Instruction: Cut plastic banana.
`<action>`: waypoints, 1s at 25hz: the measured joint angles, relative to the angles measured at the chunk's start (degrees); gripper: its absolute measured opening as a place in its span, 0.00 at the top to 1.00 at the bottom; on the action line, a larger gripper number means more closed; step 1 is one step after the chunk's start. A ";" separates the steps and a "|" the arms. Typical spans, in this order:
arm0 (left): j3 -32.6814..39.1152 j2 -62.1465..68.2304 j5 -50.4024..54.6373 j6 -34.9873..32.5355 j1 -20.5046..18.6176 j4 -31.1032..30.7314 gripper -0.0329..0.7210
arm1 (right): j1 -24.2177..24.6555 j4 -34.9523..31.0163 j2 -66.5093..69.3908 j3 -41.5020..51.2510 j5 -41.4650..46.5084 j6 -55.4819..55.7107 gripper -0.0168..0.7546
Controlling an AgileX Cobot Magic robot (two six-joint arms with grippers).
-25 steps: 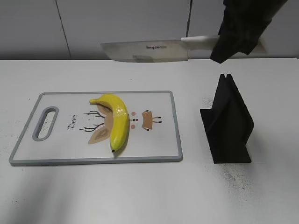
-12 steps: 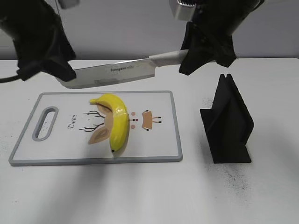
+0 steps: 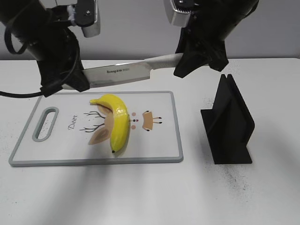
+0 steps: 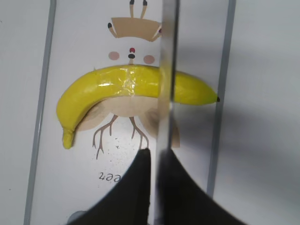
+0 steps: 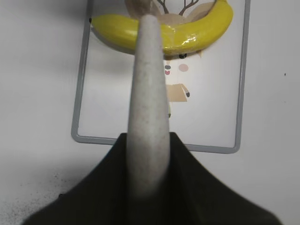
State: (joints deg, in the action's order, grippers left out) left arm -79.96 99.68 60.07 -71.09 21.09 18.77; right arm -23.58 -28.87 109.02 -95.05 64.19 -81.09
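A yellow plastic banana (image 3: 117, 123) lies on the white cutting board (image 3: 161, 143), tip toward the front. A knife (image 3: 119, 72) hangs nearly level above the board's far edge, clear of the banana. My right gripper (image 3: 188, 61) is shut on its pale handle (image 5: 149, 84). My left gripper (image 3: 70, 83) is shut on the blade's tip end. In the left wrist view the blade (image 4: 168, 70) runs edge-on between the fingers (image 4: 153, 161), across the banana (image 4: 117, 86). In the right wrist view the banana (image 5: 197, 33) lies beyond the handle, which the fingers (image 5: 149, 140) clamp.
A black knife stand (image 3: 229, 124) sits on the white table to the right of the board. The board has a grey rim and a handle slot (image 3: 45, 124) at its left end. A grey wall runs behind the table.
The left arm came in from the left and closed on the blade's tip. The knife dropped a little, and is still high above the board's far edge.
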 joint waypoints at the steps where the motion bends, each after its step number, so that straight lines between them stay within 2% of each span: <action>1: 0.00 0.08 -0.64 0.00 0.00 0.07 0.95 | 0.00 -0.08 0.33 0.00 -0.51 0.00 0.77; 3: 0.00 0.47 -2.31 -0.10 0.00 -0.27 0.97 | 0.00 -0.19 0.97 0.00 -2.07 0.75 0.77; 8: -0.07 4.25 -6.67 -0.49 -0.10 -1.82 0.97 | 0.00 1.30 4.05 -0.06 -5.00 4.86 0.77; 15: -0.13 18.87 -15.45 -0.99 -0.10 -2.03 0.97 | -0.79 7.10 17.20 -0.13 -10.86 9.35 0.76; 18: -1.35 22.12 -15.65 -1.51 0.01 -1.69 0.97 | -1.26 10.14 20.64 -0.52 -11.95 10.52 0.76; 25: -1.40 20.93 -14.87 -1.30 0.08 -2.34 0.97 | -2.24 12.02 19.66 -0.72 -12.10 12.32 0.76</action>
State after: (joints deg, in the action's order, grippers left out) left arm -81.36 120.60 45.20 -72.39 21.17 16.42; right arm -25.82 -16.85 128.68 -95.77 52.09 -68.77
